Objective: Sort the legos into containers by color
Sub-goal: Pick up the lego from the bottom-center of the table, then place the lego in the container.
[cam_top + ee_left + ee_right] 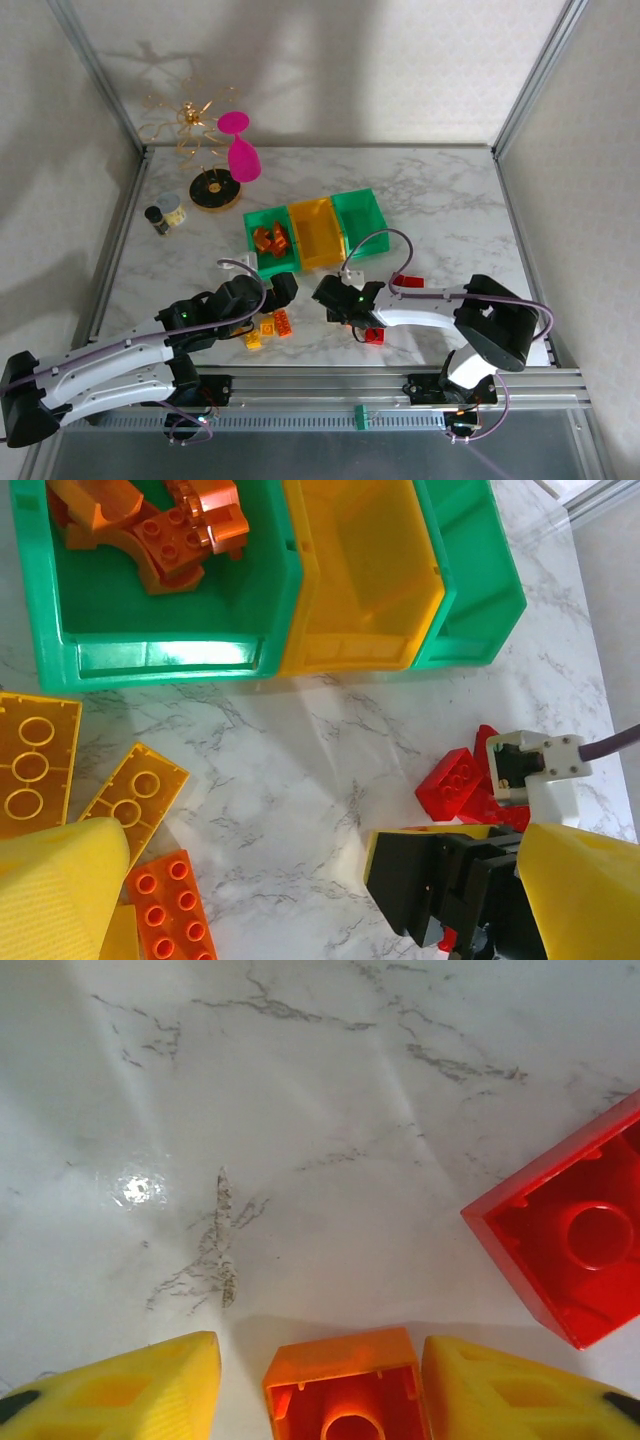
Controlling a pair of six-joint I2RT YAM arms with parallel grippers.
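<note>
Orange lego (340, 1395) is bracketed, not yet clamped, at bottom centre by parted jaws of the right gripper (322, 1365); uneven closing could shove it sideways. The left gripper (310, 880) is held spread, empty.

The left arm (100, 365) and right arm (425, 312) are each built from white, rounded link shells joined by black joint housings, with a small green indicator light on the black wrist section. A lavender cable (612, 742) runs along the links and ends at a white connector block (540, 765) at the wrist. The fingers (60, 890) are wedge-shaped, with a finely textured yellow covering.
</note>
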